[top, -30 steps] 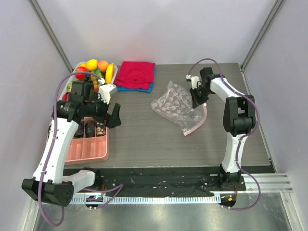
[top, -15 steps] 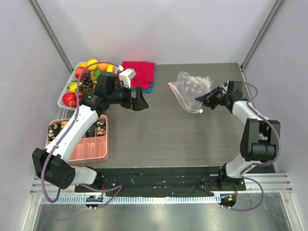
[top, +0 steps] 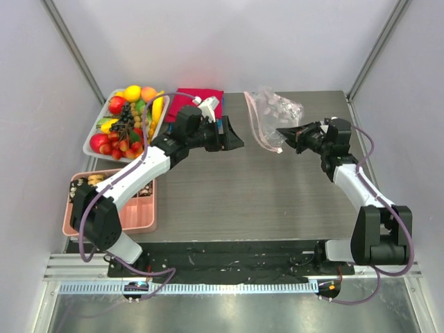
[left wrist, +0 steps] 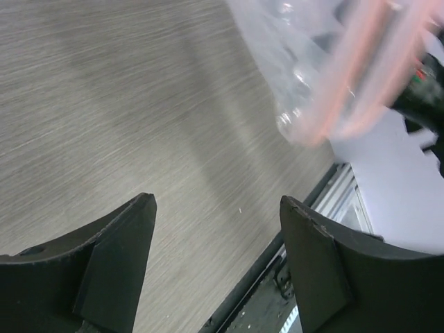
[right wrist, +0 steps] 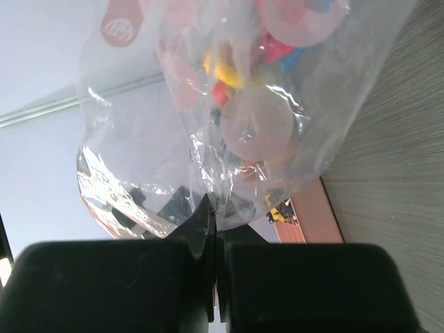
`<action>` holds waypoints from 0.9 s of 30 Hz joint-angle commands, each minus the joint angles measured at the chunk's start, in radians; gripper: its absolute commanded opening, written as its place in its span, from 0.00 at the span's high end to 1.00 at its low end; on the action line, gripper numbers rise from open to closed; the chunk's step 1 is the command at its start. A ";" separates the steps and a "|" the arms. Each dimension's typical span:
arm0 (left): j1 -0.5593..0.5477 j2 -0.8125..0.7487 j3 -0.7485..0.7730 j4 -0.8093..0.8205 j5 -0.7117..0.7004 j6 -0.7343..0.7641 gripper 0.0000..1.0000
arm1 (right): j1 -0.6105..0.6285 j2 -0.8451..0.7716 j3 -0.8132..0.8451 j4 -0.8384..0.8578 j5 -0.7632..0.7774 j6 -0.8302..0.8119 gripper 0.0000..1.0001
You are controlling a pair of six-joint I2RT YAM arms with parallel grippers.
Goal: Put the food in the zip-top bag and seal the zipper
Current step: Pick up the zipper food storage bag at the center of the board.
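At far right | your right gripper (top: 283, 132) was clamped on the zip-top bag (top: 272, 109) | your left gripper (top: 234, 137) faced it mid-table, jaws apart, empty | food (top: 128, 114) lay in the far-left tray (top: 87, 147).

red cloth (top: 215, 94), pink tray (top: 142, 211)

Soft, bright, even light falls from above in the top view. The arms throw only faint shadows on the table (top: 277, 201), and the red cloth (top: 186, 96) glows oversaturated. In the left wrist view the zip-top bag (left wrist: 326, 69) is blurred, though the table grain is sharp. In the right wrist view white glare streaks the plastic.
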 commanded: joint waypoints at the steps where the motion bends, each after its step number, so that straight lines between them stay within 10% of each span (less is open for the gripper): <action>1: -0.031 0.037 0.083 0.076 -0.091 -0.077 0.28 | 0.028 -0.065 -0.009 -0.016 0.077 0.007 0.99; 27: -0.091 0.116 0.206 0.054 -0.214 -0.031 0.46 | 0.082 -0.096 -0.021 -0.105 0.131 -0.079 0.99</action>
